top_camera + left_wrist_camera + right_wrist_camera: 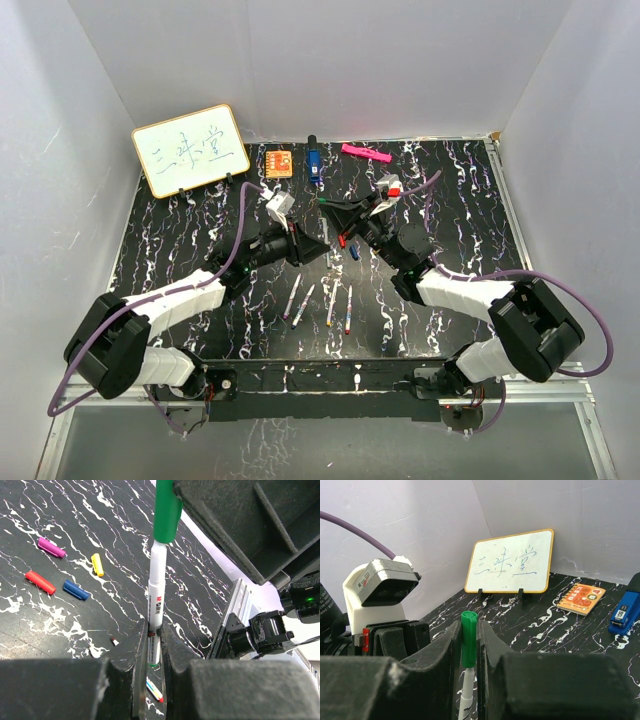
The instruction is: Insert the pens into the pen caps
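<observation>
A white pen is standing nearly upright in mid-air above the middle of the table. Its upper end is sitting inside the mouth of a green cap; how far in it is going cannot be told. The left gripper is pinching the pen's lower barrel, its jaws drawn narrow against both sides. The right gripper is meeting it from the opposite side and is clamping the green cap between its own narrow jaws, with the cap's closed end poking out just past the fingertips.

Below the pair, four caps are lying loose on the black, white-veined surface: a purple cap, a yellow cap, a red cap and a blue cap, the red and blue ones sitting close together. Nearer the arm bases, four loose pens are lying in a rough row, slightly fanned and not touching.

Along the far edge, a whiteboard with blue writing is leaning on its stand at the left. An orange notebook, a blue stapler and a pink bar are lying to its right.
</observation>
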Robot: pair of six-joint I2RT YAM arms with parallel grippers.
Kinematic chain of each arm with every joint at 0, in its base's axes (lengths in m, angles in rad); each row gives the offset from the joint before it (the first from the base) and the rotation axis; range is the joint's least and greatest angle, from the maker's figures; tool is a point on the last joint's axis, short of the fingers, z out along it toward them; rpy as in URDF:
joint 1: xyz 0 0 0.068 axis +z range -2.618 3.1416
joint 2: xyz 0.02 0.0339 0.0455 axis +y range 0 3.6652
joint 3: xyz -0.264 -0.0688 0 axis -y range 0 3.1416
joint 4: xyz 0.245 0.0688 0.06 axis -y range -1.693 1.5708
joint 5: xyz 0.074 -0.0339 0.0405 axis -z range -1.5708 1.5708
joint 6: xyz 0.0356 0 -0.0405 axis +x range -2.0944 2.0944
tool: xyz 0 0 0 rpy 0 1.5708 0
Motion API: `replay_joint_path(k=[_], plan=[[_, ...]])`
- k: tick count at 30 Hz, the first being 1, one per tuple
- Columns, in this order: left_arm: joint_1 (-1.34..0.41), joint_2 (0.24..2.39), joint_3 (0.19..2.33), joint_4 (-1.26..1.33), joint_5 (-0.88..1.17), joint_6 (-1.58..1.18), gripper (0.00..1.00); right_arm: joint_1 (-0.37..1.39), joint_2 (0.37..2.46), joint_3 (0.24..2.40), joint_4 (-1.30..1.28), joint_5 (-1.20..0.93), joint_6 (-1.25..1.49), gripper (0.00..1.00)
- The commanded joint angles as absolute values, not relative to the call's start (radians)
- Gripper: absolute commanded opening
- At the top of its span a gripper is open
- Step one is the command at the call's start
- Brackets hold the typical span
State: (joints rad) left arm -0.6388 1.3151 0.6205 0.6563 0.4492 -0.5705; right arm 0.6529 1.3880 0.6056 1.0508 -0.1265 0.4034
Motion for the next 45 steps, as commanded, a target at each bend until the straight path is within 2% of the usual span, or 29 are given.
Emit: replay_joint_path(k=[1, 21, 33, 45], plan=[[-0.641, 1.305, 0.619, 0.699, 0.443, -0.568, 0.0, 0.66, 1.351, 0.607, 1.089, -0.121, 0.41, 0.0], [-0.641, 1.249, 0.645, 0.694, 0.419, -0.548, 0.0, 0.666, 1.399, 0.589, 1.095, -0.133, 0.422, 0.0], [-0.641, 1.237, 0.684, 0.766, 0.408, -0.579, 0.0, 0.668, 1.417, 0.562, 1.076, -0.198, 0.43, 0.0], [-0.633, 1.208, 0.68, 0.932, 0.389, -0.651, 0.0, 0.668, 1.42, 0.568, 0.947, -0.259, 0.421, 0.0]])
